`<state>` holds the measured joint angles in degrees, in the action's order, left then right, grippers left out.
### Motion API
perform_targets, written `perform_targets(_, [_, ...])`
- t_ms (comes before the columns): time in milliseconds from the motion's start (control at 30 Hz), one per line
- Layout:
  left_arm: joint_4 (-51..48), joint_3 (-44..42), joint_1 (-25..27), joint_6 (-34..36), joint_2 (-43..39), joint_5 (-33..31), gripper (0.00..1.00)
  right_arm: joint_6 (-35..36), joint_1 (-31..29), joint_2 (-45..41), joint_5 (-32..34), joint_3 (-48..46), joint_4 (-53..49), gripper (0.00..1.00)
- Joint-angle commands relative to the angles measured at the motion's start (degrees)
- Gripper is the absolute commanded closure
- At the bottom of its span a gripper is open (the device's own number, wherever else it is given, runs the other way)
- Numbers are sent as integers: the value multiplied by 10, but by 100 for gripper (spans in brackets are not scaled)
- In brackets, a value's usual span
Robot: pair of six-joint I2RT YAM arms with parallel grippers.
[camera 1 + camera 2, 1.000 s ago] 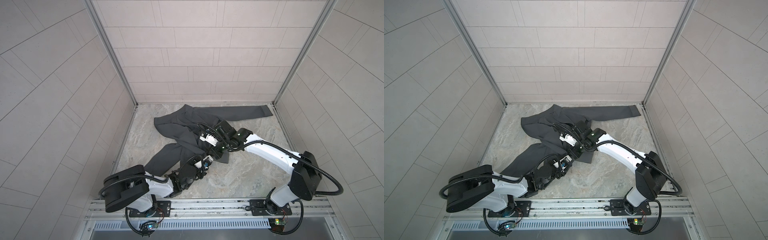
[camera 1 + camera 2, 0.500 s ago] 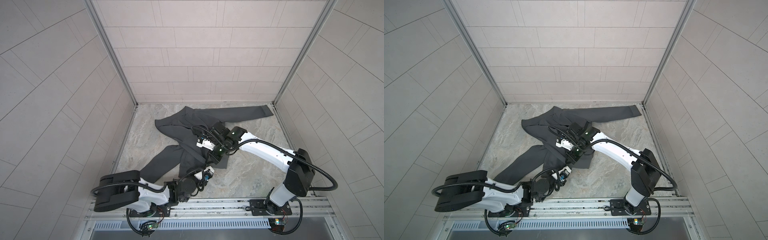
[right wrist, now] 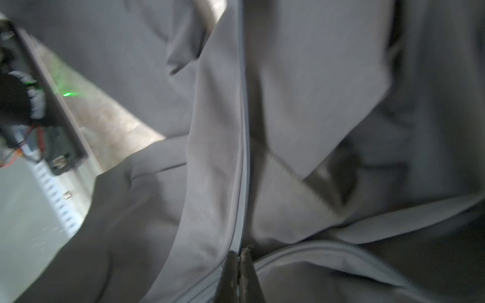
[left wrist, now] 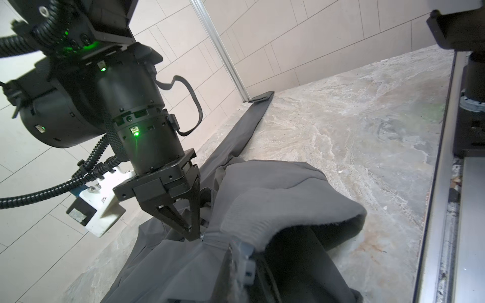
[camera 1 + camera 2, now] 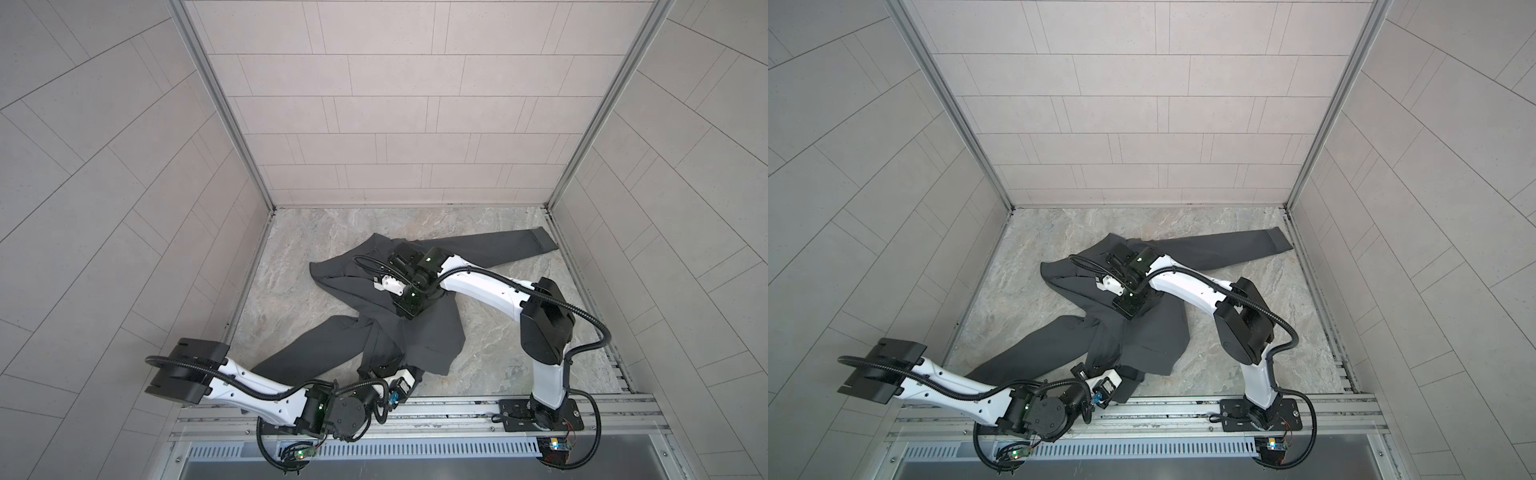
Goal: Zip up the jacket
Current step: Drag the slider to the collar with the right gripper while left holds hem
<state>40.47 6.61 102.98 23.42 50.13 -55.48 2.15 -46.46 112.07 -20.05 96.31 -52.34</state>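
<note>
**A:** Where's the jacket [image 5: 419,336]?

**B:** Mid-bench [image 5: 519,353], sleeves out to two and seven o'clock, hem at six.

**A:** And the grips?

**B:** The left pincer [image 5: 390,372] is clamped on the hem. The right pincer [image 4: 193,234] is pinched together on the zipper [image 3: 242,157], about halfway up. It's closed below, open above.

**A:** So mid-zip. Next?

**B:** I'd say draw the slider toward twelve o'clock, with the hem held taut.
</note>
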Motion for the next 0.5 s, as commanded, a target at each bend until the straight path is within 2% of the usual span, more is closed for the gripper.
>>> perform_targets(0, [0,15,26,-7,-35,25,100,26,36,32,163,49,43,100])
perform_targets(200, [-65,43,32,-6,-51,29,100,42,96,85,282,173,56,100])
perform_targets(333, [-65,46,33,-4,-52,27,100,44,147,138,316,312,49,100])
perform_targets(467, [-75,57,33,6,-53,18,100,88,182,215,338,466,46,100])
